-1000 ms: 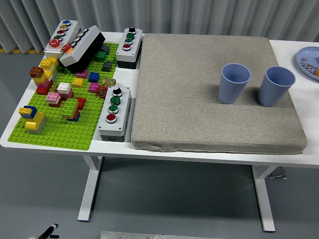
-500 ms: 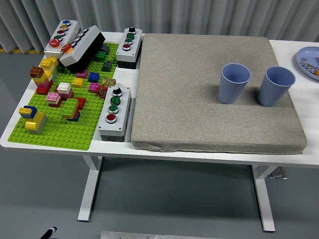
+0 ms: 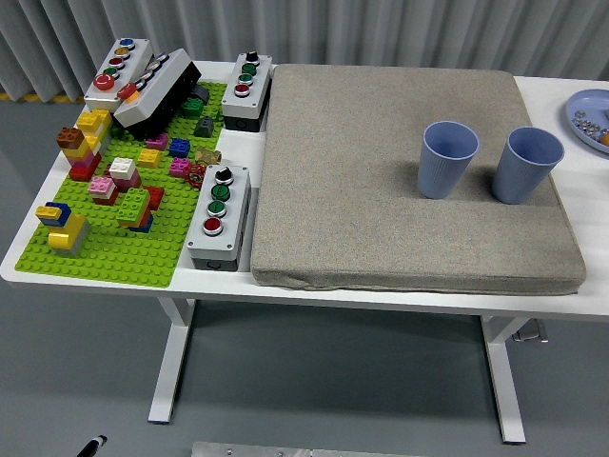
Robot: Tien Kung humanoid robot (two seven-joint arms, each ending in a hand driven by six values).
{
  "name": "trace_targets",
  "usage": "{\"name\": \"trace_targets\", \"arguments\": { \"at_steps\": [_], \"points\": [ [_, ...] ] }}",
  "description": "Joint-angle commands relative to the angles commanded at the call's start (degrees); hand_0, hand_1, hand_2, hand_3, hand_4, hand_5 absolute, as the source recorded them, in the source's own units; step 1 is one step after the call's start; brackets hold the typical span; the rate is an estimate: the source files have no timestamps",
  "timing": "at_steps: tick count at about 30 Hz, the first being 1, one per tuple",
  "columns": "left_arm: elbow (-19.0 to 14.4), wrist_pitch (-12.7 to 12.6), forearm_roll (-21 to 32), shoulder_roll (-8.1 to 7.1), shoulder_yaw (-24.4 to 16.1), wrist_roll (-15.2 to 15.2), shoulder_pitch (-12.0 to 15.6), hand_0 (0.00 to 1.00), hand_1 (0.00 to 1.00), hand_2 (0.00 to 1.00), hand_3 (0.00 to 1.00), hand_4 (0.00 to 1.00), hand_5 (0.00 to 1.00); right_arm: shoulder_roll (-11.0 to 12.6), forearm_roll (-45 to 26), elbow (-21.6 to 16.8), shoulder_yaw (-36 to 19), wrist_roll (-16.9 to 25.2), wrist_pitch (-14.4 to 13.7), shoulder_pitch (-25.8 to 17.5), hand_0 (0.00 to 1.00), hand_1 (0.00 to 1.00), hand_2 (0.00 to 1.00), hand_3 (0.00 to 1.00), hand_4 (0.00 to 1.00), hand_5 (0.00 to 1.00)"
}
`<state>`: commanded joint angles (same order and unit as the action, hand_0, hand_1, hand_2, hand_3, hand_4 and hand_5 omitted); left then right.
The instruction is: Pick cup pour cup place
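Two blue cups stand upright on the grey mat (image 3: 381, 190) at the right. The left cup (image 3: 447, 160) and the right cup (image 3: 528, 166) are a small gap apart, both with open mouths facing up. I cannot see into them well enough to tell their contents. Neither of my hands is over the table. Only a small black tip (image 3: 94, 444) shows at the bottom left, below the table's near edge, and I cannot tell what it is.
A green baseplate (image 3: 114, 252) with several coloured bricks fills the table's left side. Several grey button boxes (image 3: 219, 214) stand on and beside it. A blue plate (image 3: 592, 119) with small items sits at the far right edge.
The small black tip at the bottom left has dropped slightly lower. The cups have not moved.
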<state>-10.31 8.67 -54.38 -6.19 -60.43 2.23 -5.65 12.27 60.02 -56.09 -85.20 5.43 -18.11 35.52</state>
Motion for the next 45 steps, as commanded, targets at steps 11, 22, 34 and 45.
{"name": "trace_targets", "arguments": {
  "at_steps": [11, 22, 34, 45],
  "points": [
    [0.0, -0.2, -2.0, 0.3, -1.4, 0.4, -0.1, 0.871, 0.846, 0.928, 0.801, 0.65, 0.995, 0.1, -0.1, -0.1, 0.0, 0.1, -0.1, 0.3, 0.874, 0.806, 0.846, 0.849, 0.784, 0.998],
    [0.0, -0.3, -2.1, 0.32, -2.2, 0.4, 0.5, 0.875, 0.848, 0.925, 0.803, 0.65, 0.998, -0.8, -0.2, 0.2, 2.2, 0.0, -0.1, 0.8, 0.874, 0.806, 0.846, 0.849, 0.783, 0.998],
    [0.0, -0.2, -2.0, 0.33, -2.0, 0.7, 0.5, 0.876, 0.846, 0.924, 0.81, 0.654, 0.998, -0.7, -0.2, 0.1, 2.1, -0.1, -0.1, 1.0, 0.876, 0.805, 0.846, 0.845, 0.784, 0.998],
    [0.0, -0.3, -2.0, 0.33, -2.0, 0.7, 0.5, 0.876, 0.846, 0.923, 0.81, 0.654, 0.998, -0.8, -0.2, 0.0, 2.4, -0.1, -0.1, 0.9, 0.876, 0.806, 0.846, 0.846, 0.787, 0.998]
  ]
}}
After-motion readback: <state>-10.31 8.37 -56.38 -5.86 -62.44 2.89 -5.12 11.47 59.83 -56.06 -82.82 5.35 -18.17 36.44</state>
